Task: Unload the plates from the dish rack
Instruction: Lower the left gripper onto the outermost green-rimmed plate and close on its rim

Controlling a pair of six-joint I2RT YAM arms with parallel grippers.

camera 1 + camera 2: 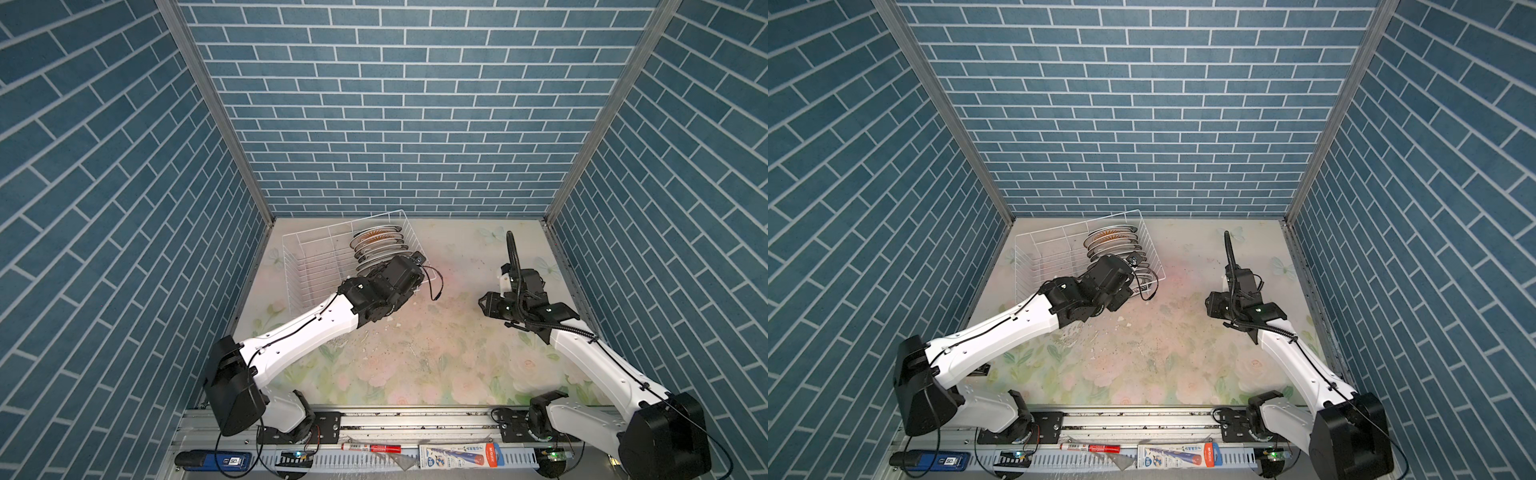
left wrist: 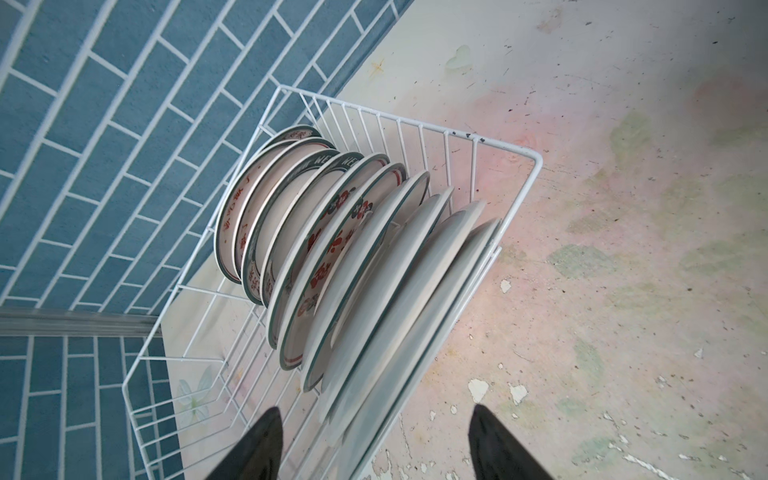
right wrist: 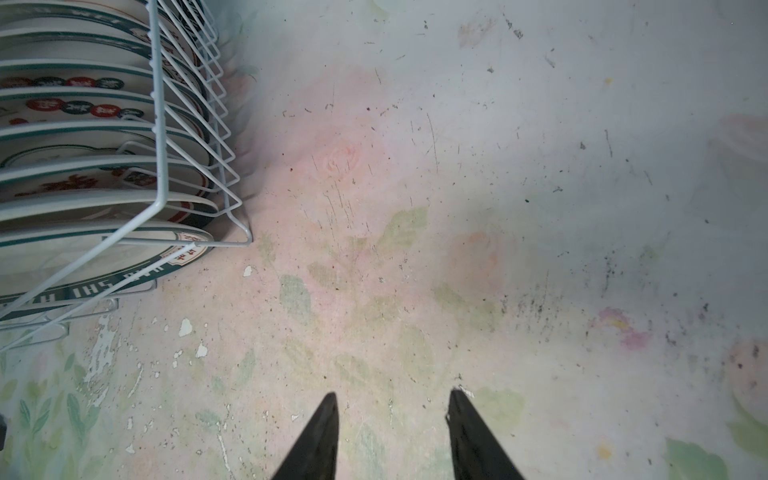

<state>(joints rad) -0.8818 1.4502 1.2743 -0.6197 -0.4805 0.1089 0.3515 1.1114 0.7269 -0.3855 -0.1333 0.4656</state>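
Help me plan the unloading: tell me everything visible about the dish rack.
The dish rack is a white wire rectangular basket with flared sides and upright prongs. It sits on the floral table near the far left corner, turned askew. A row of plates stands on edge along its right side; the rest is bare.

Bench (image 1: 415,365): faded floral print, pink roses and green leaves, scuffed with dark specks. White chipped patches (image 1: 365,332) lie left of centre; the same patches (image 2: 478,390) show close in the left wrist view. Butterfly print (image 1: 492,233) at far right. Blue brick-pattern walls (image 1: 395,104) on the left, far and right sides, with aluminium posts (image 1: 216,112) at the far corners. Along the near edge, left to right: blue device with small display (image 1: 224,460), slotted white cable duct (image 1: 332,459), red-and-white marker (image 1: 371,448), printed pen packet (image 1: 459,450).
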